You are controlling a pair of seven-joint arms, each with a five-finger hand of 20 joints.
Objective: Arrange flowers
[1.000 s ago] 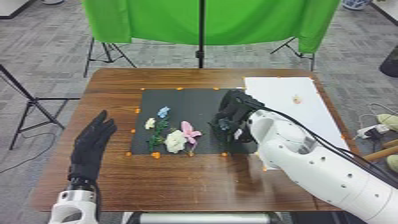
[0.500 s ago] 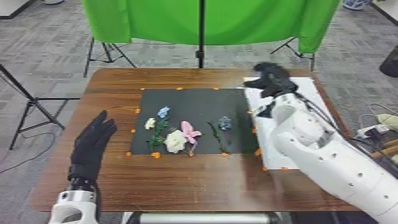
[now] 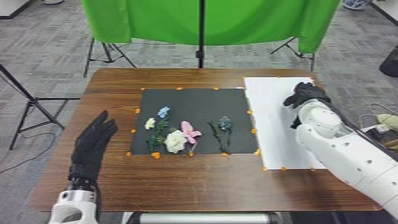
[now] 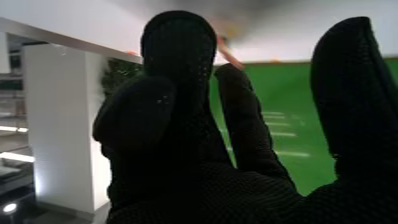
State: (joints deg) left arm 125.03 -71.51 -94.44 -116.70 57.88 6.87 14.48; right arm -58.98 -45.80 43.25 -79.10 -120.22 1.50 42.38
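Mech: You're running the black-gloved right hand [image 3: 306, 94] over the white rectangular sheet [image 3: 277, 132]. What's it holding?

Ctrl: You're seeing its fingers [image 4: 178, 50] standing near straight and apart, nothing visibly clamped. A slim peach-pink piece [image 4: 229, 55] is showing at the sheet, partly behind them. It's probably your next flower. Can't tell if they're touching.

Mech: How's it handling?

Ctrl: You're likely dealing with an artificial stem: light, springy, a bit slippery under glove fabric. You're wanting a pinch on the stem just below the bloom. Petals are probably soft, creasing easily. Too low a hold and you're risking the head twisting.

Mech: Rest of the set?

Ctrl: It's lying on the black square mat [image 3: 191, 100]: pale blue bloom [image 3: 164, 111], small cream bloom [image 3: 150, 122], full white bloom [image 3: 175, 142], pink long-petalled bloom [image 3: 187, 130]. The dusty-blue bloom [image 3: 226, 123] is lying nearest the sheet, beside a thin dark green stem [image 3: 216, 134]. White one's looking bulkiest; you're probably finding it top-heavy.

Mech: Left?

Ctrl: You're keeping the black-gloved left hand [image 3: 91, 140] beside the mat, fingers straight, holding nothing.
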